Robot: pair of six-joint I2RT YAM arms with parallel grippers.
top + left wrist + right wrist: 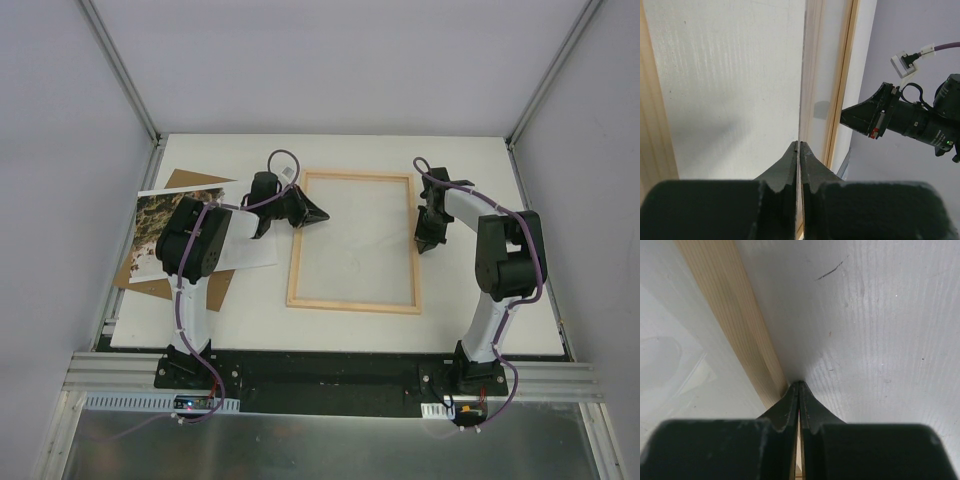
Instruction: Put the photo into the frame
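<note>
The frame, narrow light wood strips round a clear pane, lies flat at the table's middle. The photo, a green-brown cliff print, lies at the far left, partly under my left arm. My left gripper is shut and holds nothing, its tips just inside the frame's left strip. In the left wrist view the shut left gripper points along a wood strip. At the outer side of the frame's right strip my right gripper is shut and empty. In the right wrist view the right gripper meets the strip's edge.
A brown backing board lies under the photo, near the table's left edge. A white sheet lies between photo and frame, partly under my left arm. Grey walls stand on three sides. The right arm's gripper shows in the left wrist view.
</note>
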